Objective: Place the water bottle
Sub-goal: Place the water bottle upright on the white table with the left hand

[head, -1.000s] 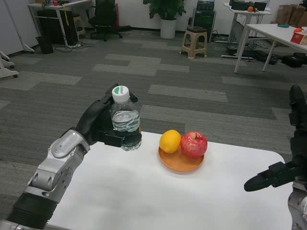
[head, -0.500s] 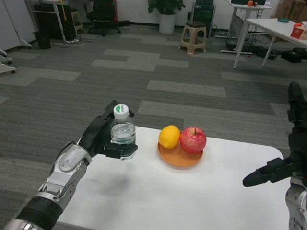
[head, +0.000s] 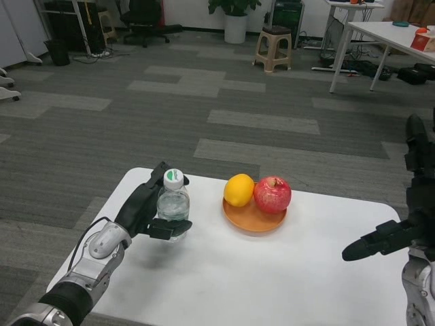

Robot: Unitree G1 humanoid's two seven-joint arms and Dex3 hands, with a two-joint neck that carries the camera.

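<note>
While your left hand wraps the water bottle from its left side, the bottle sits left of centre in the frame, upright, its long axis vertical and the white cap with a green mark on top. Its base looks to be at or just above the white table; you cannot tell from this view whether it is touching the surface. That is the relation your next move depends on: the bottle lies straight above its landing spot, so the way to go is down, with no tilt.

To the right of the bottle, apart from it, an orange plate holds a yellow lemon and a red apple; keep the bottle clear of the plate's rim.

Your right hand waits at the right edge of the frame, well away from the bottle, holding nothing, one finger stretched out toward the left.

No brand or writing can be read; the cap shows only its green mark.
</note>
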